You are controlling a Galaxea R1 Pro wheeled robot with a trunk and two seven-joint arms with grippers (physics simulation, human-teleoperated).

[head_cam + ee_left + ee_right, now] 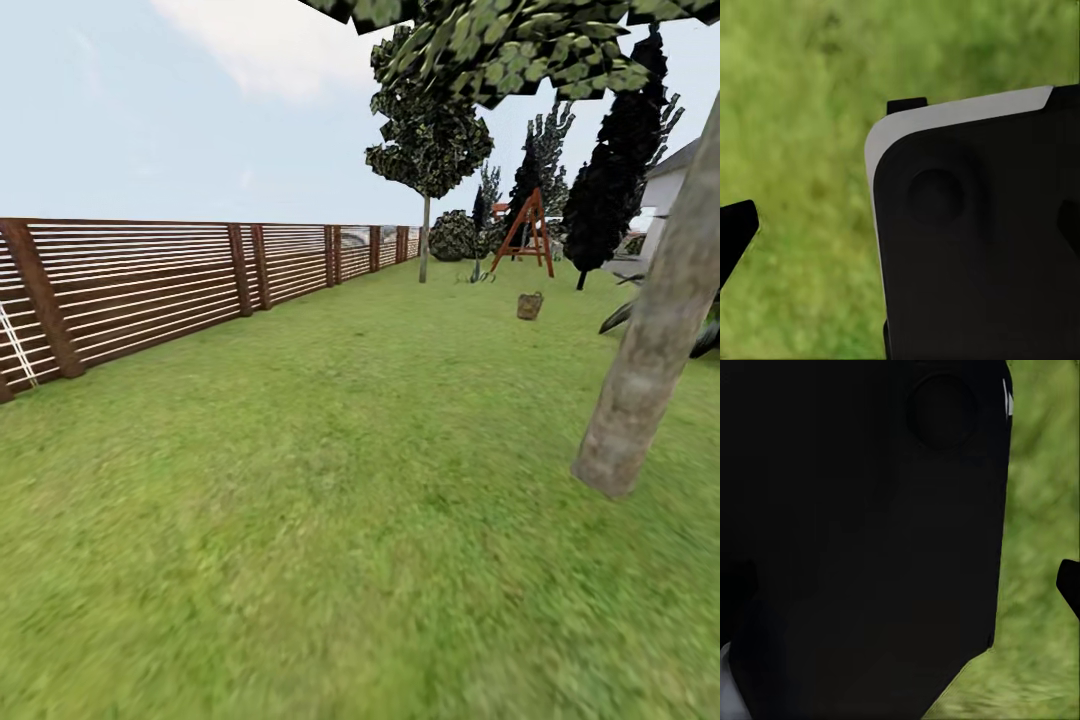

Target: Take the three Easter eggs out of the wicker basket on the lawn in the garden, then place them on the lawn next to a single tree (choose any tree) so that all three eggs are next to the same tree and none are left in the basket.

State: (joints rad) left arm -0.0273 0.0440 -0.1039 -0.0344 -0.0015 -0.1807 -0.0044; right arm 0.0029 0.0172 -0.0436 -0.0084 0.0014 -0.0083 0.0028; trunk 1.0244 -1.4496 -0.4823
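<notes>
Ahead, open lawn (330,480) beside fence (150,290)

Your head camera looks level down the lawn (330,480) along the fence (150,285); both wrist cameras face that grass close up.

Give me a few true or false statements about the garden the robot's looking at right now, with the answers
1. A wooden slat fence runs along the left side of the lawn. True.
2. The basket stands right against the near tree trunk. False: it sits on the grass well beyond the trunk, apart from it.
3. The near trunk leans. True.
4. A red-orange swing frame stands at the far end of the garden. True.
5. An egg lies on the grass at the foot of the near trunk. False: the grass there is bare.
6. The fence is white. False: it is brown.
</notes>
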